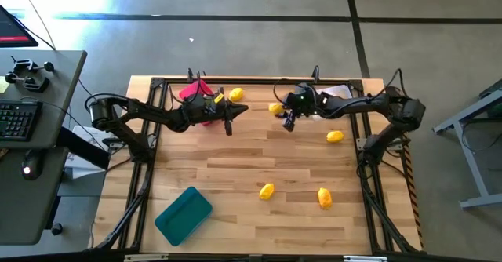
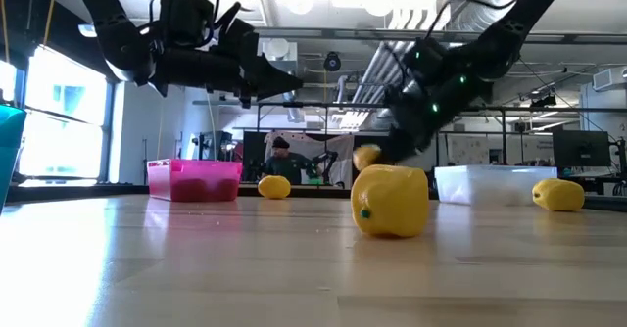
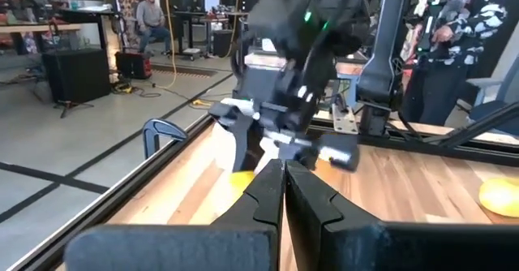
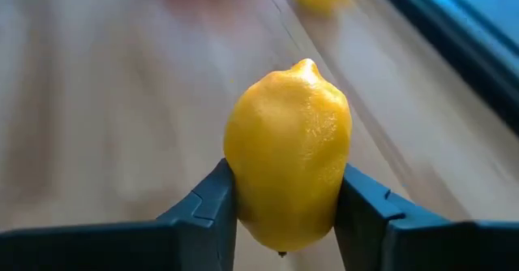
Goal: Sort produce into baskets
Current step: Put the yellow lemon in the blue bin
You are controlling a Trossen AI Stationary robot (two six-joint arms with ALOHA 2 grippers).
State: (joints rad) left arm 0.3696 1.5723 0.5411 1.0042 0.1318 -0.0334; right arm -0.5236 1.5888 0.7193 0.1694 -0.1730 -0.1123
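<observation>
A lemon (image 4: 288, 169) is clamped across its short axis in the right claw (image 1: 288, 121); the whitish basket (image 2: 487, 184) lies just beside it, the closed left claw (image 1: 228, 125) farther off.

Pink basket (image 1: 194, 92) sits at the table's (image 1: 235, 176) back-left, teal basket (image 1: 183, 214) front-left.

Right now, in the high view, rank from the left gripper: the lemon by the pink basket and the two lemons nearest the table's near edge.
From the left gripper:
1. Far-edge lemon, beside the pink basket, just beyond the gripper.
2. Near-middle lemon, toward the near edge.
3. Near-right lemon, farther right.
The right gripper clamps a fourth lemon in its jaws.
</observation>
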